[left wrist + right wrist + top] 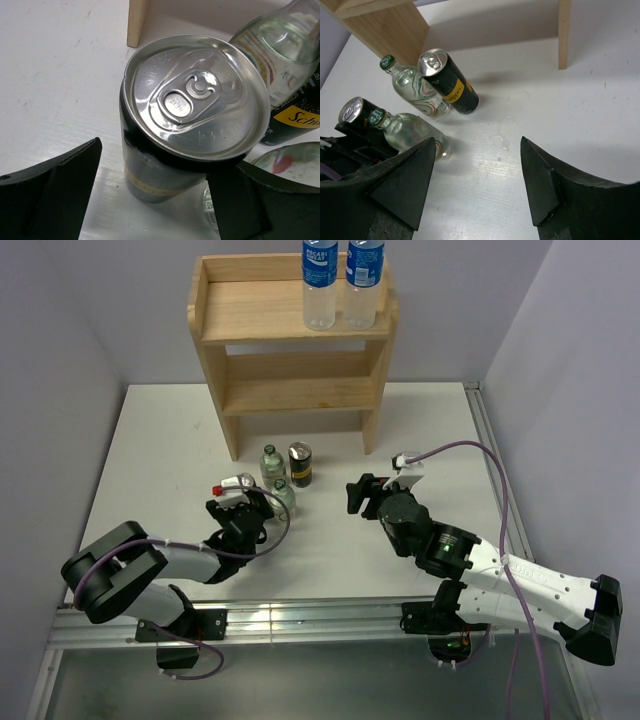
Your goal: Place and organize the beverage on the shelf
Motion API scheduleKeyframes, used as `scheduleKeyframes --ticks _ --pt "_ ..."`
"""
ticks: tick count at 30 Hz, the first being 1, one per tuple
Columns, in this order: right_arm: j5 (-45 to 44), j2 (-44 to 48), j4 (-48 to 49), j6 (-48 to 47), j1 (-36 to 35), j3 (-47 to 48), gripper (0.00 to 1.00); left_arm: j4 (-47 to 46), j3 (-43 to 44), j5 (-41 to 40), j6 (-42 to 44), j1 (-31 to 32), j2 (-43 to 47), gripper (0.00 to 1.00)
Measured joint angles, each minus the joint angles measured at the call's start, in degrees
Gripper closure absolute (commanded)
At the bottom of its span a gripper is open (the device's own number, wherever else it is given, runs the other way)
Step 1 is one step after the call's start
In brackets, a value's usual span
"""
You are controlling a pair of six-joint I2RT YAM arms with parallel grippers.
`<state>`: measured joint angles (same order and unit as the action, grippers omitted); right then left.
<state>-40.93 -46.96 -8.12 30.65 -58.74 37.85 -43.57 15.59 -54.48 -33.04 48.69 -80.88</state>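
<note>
Grasping step: the left tool [159,165] is straddling the can [195,100], jaws wide, one finger touching. The next move likely needs closing, then lifting to the shelf [250,315] ahead. The right tool [477,185] is gaping, empty.

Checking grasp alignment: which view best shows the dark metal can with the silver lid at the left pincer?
Left wrist: the dark metal can fills the frame between the fingers of the left pincer, lid clear. Right wrist shows it small, partly hidden. Top external: cannot make it out.
</note>
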Motion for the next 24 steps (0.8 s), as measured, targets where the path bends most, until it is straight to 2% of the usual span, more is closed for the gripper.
scheduleKeyframes --ticks 16,20,24 --pt "0.0 0.0 0.5 0.2 0.2 -1.6 0.24 -2.9 2.9 -0.2 3.3 -0.8 -7.1 0.14" --pt "0.1 0.3 0.5 0.2 0.5 -1.8 0.25 -2.9 3.9 -0.5 3.4 -0.8 -7.8 0.23" --pt "0.1 1.0 0.5 0.2 0.9 -2.0 0.24 -2.4 4.8 -1.0 3.4 -0.8 -8.3 0.27"
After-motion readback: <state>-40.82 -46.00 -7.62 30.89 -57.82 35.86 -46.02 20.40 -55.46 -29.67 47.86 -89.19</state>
